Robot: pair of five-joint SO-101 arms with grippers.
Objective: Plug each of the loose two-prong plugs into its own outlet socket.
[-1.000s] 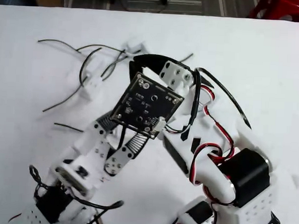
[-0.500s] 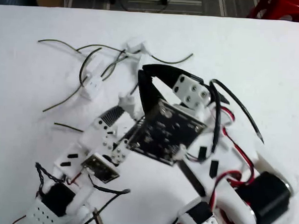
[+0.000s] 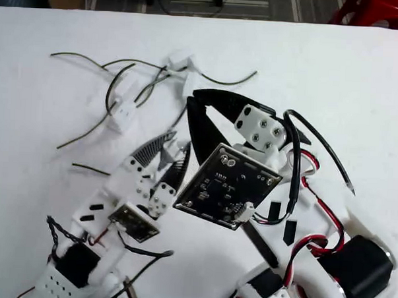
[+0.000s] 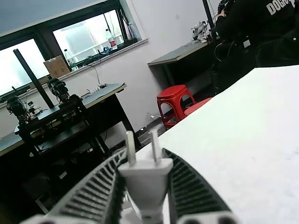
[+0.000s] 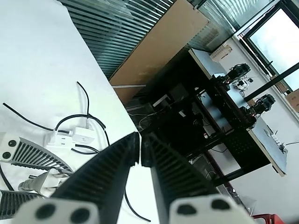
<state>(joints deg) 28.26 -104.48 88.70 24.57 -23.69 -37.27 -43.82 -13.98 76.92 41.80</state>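
left pincer (image 4: pixel 144 161) clamped on white plug (image 4: pixel 145 181), both prongs sticking out bare | right pincer (image 5: pixel 140 148) tips pretty much together over desk (image 5: pixel 28 56)

A white table (image 3: pixel 361 77) carries two arms at its near edge. The left arm's gripper (image 3: pixel 167 155) has grey ribbed fingers (image 3: pixel 153 147) pointing to the far right, with a small white plug (image 3: pixel 175 150) between them, hard to make out. Just to its right, the right gripper (image 3: pixel 191 101) has black fingers (image 3: pixel 203 133) whose tips meet, pointing far and left; a dark circuit board (image 3: pixel 227 186) sits tilted on its wrist. On the far left lie two white socket blocks, one (image 3: pixel 123 114) nearer and one (image 3: pixel 180 60) farther, among loose black wires (image 3: pixel 87 127). A red stool (image 3: pixel 377 10) stands beyond the far right corner.
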